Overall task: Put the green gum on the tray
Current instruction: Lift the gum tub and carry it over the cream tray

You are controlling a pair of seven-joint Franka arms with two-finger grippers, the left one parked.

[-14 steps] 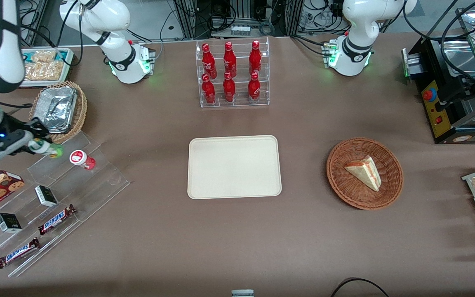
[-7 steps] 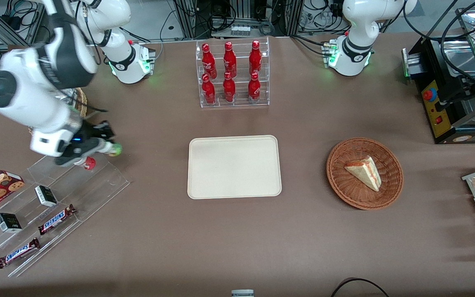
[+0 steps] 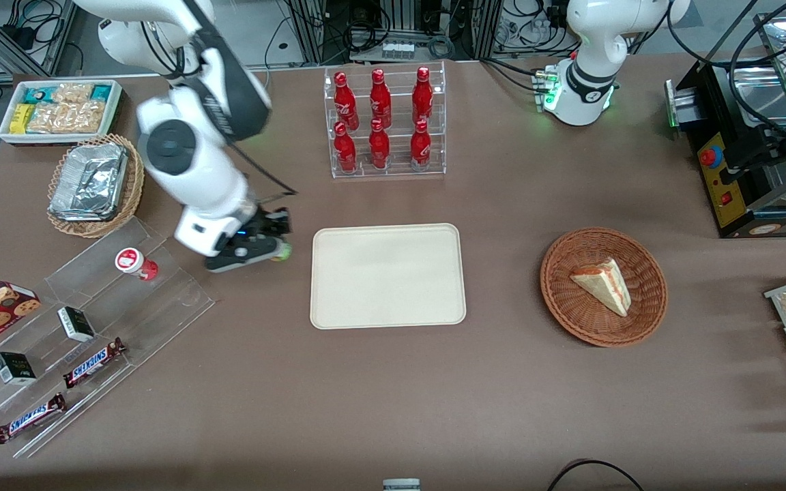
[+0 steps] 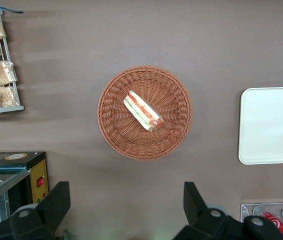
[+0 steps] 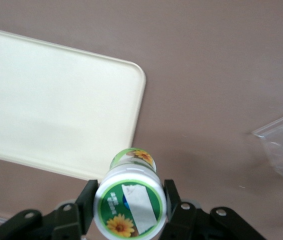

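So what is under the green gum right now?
The tool holds the green gum over bare brown tablecloth beside the tray, not over it. The spot directly beneath is hidden.

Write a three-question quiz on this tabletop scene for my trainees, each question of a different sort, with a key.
1. True or false: the green gum already rests on the tray.
2. What does the gripper hold?
3. The wicker basket toward the parked arm's end holds: A) sandwich wedge B) cola bottles C) Snickers bars

Key: 1 false, it is beside the tray's edge in the shut gripper; 2 the green gum; 3 A.
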